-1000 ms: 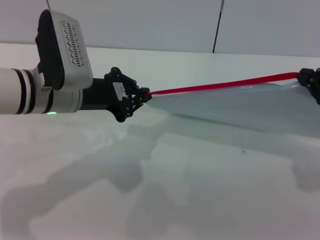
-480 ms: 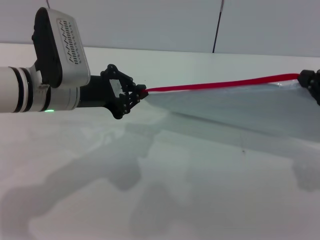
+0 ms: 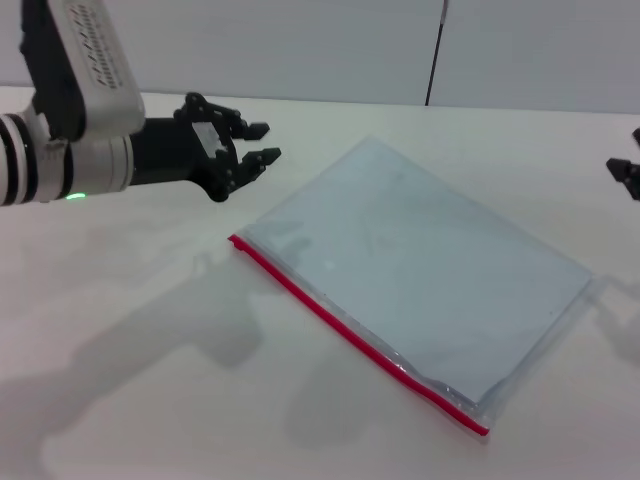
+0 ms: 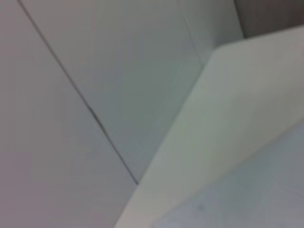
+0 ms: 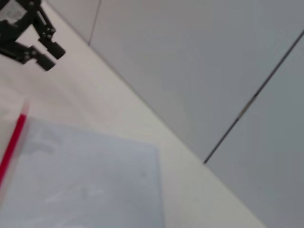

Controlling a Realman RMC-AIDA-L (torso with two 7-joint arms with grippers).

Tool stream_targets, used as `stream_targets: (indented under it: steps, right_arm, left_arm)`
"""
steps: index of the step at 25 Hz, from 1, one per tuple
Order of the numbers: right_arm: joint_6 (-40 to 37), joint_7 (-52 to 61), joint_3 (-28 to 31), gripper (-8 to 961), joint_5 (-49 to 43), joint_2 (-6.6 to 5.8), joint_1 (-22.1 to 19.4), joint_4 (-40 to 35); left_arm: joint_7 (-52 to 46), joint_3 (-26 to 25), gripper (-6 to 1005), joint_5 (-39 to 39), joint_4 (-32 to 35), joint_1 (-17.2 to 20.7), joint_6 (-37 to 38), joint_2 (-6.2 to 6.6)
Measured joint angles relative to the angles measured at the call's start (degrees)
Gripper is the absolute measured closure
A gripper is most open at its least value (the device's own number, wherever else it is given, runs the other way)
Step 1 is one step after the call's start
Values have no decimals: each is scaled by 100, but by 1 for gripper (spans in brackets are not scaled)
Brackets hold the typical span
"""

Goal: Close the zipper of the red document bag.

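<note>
bag: the red document bag (image 3: 420,275) is laid flat on the white bench (image 3: 150,400), skewed; far corner at 12 o'clock, red-trimmed edge toward the robot.
zipper: the zipper (image 3: 355,335) runs from 9 o'clock of the bag down to its 5 o'clock corner; slider not made out, so whether it is shut cannot be judged.
left end effector: left end effector (image 3: 258,142) hangs above the bench at 11 o'clock of the bag, fingers spread, nothing held, clear of the strip.
right end effector: right end effector (image 3: 628,172) is only partly seen at the frame edge, 3 o'clock of the bag; finger state cannot be told.
step: release/retreat or check, judged.
how: if any gap is found, one strip end should be pinned, the slider pinched, and the pull kept in line with the strip.
risk: the thin pouch is likely to slide or buckle if dragged unpinned.
</note>
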Motion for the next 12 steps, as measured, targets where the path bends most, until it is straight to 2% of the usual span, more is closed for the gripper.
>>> stream_targets:
  steps: [2, 7, 12]
  right_arm:
    - [150, -15, 63, 729, 163, 5, -74, -31]
    - [739, -103, 20, 546, 690, 11, -303, -31]
    - [1989, -711, -588, 392, 1621, 18, -585, 456]
  left_arm:
    - [37, -73, 794, -200, 21, 48, -8, 1]
    - [139, -203, 603, -895, 354, 345, 60, -14]
    - [428, -305, 494, -2293, 484, 761, 240, -27]
